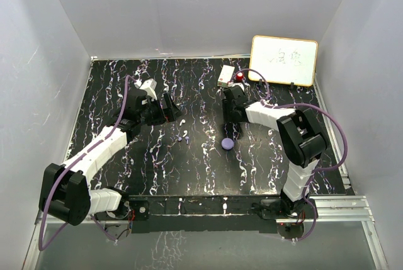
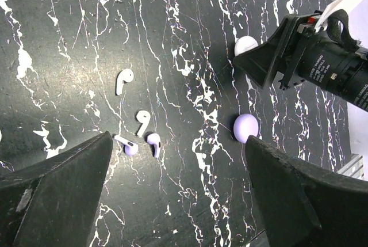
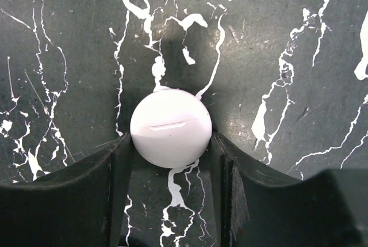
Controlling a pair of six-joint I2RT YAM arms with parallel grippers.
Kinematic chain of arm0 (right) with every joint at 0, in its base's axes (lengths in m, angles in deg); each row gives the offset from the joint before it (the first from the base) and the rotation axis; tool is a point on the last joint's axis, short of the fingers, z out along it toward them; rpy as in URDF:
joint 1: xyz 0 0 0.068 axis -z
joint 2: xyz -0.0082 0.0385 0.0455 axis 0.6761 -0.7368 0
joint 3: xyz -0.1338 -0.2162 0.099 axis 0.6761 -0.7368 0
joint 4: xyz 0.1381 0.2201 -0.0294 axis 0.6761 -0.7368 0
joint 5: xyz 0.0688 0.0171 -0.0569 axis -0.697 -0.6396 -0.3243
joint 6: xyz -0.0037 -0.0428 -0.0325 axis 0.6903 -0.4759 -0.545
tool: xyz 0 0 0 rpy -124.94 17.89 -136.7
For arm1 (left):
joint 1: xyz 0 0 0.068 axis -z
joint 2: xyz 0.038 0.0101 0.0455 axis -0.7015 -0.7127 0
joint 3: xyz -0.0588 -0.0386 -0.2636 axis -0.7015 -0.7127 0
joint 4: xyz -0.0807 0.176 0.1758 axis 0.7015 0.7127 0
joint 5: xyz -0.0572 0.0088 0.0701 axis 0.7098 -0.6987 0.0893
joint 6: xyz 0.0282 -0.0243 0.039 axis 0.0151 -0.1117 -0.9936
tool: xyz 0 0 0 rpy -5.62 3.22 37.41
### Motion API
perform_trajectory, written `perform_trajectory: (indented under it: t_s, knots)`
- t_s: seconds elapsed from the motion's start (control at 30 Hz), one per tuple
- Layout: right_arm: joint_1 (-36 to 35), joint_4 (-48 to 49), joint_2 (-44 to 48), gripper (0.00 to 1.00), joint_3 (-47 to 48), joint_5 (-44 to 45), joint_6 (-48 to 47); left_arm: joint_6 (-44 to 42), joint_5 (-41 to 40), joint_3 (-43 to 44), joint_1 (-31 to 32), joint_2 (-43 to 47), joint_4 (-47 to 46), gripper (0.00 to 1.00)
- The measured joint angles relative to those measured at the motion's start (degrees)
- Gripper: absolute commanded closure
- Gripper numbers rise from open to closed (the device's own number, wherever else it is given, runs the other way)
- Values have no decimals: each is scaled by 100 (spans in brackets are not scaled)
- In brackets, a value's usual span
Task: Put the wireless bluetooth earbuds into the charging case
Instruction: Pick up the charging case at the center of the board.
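Black marbled table (image 1: 201, 169), closed white case (image 3: 171, 127) in clasp of right gripper (image 3: 171, 142), left gripper (image 2: 177, 137) wide

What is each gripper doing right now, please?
Left gripper: open, holding nothing.
Right gripper: closed on the white case.

The tabletop (image 3: 69, 40) is a smooth, faintly sheened black surface veined white like marble, the white case (image 3: 171, 127) looks like smooth satin plastic, the earbuds (image 2: 124, 81) glossy plastic, and the purple case (image 2: 246, 127) matt plastic.
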Motion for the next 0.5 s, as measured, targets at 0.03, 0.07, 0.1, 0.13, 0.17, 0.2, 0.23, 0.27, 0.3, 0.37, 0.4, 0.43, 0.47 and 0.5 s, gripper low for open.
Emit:
perform_trajectory:
  t_s: [0.03, 0.07, 0.1, 0.13, 0.17, 0.2, 0.23, 0.27, 0.3, 0.37, 0.4, 0.43, 0.47, 0.5]
  knots:
    - [24, 22, -2, 56, 0, -33, -35, 2, 0, 0, 0, 0, 4, 1]
    - [44, 39, -4, 58, 0, -55, -61, 2, -2, 0, 0, 0, 4, 1]
    - [52, 61, -11, 59, 0, -79, -105, 2, -2, 0, 0, 0, 7, 1]
    - [63, 87, -13, 61, 0, -94, -157, 0, -2, 0, 0, 0, 4, 1]
    - [72, 107, -15, 63, 0, -116, -219, 0, 0, 0, 0, 0, 4, 1]
    - [74, 127, -15, 63, -2, -155, -297, 0, 4, 0, 0, 0, 4, 1]
    - [76, 162, -15, 63, -9, -225, -398, 0, 15, 0, 0, 0, 0, 1]
    - [76, 210, -15, 63, -15, -299, -501, -2, 44, 0, 0, 0, -17, 1]
    - [76, 286, -15, 63, -44, -387, -586, -2, 90, -2, 0, -2, -50, 1]
    - [76, 505, 2, 63, -125, -592, -837, -2, 232, -24, 0, -20, -190, 1]
    - [79, 651, 22, 63, -192, -756, -990, -4, 376, -31, 0, -61, -304, 1]
    - [76, 728, 46, 63, -236, -866, -1084, -7, 481, -31, 2, -114, -398, 2]
    - [76, 844, 81, 63, -310, -1032, -1202, -11, 614, -31, 4, -203, -516, 2]
    - [76, 931, 122, 63, -382, -1174, -1311, -20, 739, -31, 7, -308, -621, 3]
